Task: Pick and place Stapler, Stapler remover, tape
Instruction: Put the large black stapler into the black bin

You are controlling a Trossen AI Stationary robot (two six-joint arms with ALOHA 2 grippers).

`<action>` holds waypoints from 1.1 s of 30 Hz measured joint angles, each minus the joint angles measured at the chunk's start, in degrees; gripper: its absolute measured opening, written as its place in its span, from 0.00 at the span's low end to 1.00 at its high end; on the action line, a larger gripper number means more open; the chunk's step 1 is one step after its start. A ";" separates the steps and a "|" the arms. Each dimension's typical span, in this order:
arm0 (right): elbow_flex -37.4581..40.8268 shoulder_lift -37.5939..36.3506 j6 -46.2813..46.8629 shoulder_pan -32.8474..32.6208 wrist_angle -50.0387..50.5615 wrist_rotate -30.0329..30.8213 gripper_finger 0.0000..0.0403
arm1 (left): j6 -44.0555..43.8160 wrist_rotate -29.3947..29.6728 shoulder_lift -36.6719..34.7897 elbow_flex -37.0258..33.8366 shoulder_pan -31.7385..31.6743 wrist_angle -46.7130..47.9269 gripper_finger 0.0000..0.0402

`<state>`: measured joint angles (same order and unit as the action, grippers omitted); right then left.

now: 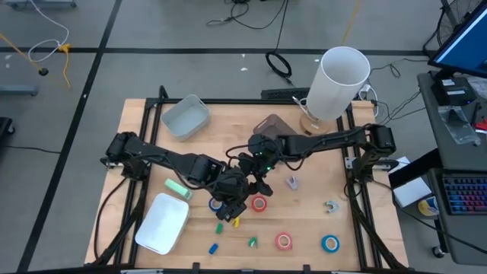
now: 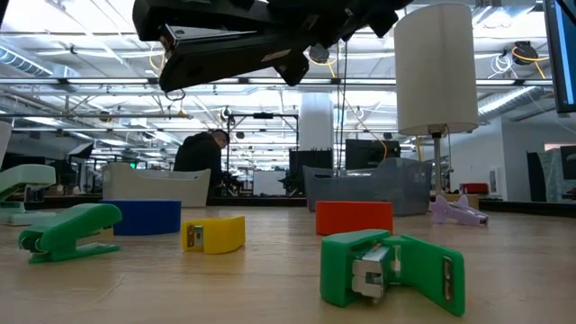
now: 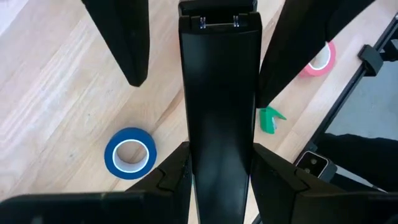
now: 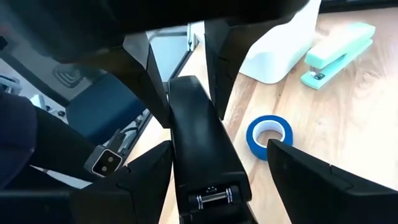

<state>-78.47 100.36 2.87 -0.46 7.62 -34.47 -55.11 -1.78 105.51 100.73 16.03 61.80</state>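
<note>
A black stapler [image 1: 248,180] [image 2: 236,47] hangs in the air over the table's middle, between both arms. My left gripper [image 1: 237,190] [image 3: 217,169] is shut on it. My right gripper [image 1: 258,167] [image 4: 217,177] is open, with a finger on each side of the stapler's pinned end [image 4: 210,200]. Whether one finger touches I cannot tell. Two blue tape rolls [image 1: 217,204] [image 1: 330,243] and two red ones [image 1: 259,203] [image 1: 284,241] lie flat on the wood. A purple staple remover [image 1: 293,182] and a pale one [image 1: 331,206] lie right of centre. My left gripper pinches the black stapler by its two long sides [image 3: 186,163], at the end away from the pinned end [image 4: 186,87]. The fingers [image 3: 171,177] point mostly down, across the stapler's length. It is lifted clear of the table and lies roughly level, reaching out from the fingers toward my right gripper.
A mint stapler [image 1: 177,188] and a white tray [image 1: 162,222] sit at the near left. A grey bin [image 1: 185,116] is at the far left and a tall white cylinder [image 1: 338,80] at the far right. Small green, yellow and blue bits [image 1: 228,224] lie near the front edge.
</note>
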 joint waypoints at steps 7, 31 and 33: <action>-1.69 0.98 -1.82 -0.17 2.84 0.76 0.64 | -0.24 -0.30 -0.02 0.00 0.02 0.66 0.32; -1.72 1.01 -3.77 -1.69 2.22 1.40 0.65 | -0.90 0.37 0.15 0.00 0.28 -0.10 0.32; -1.72 1.09 -3.85 -1.69 2.15 1.39 0.66 | -0.99 0.39 0.15 0.00 0.28 -0.04 0.32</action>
<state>-80.19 101.45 -0.98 -2.15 9.77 -33.08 -56.10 -1.39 105.67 100.73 16.32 61.76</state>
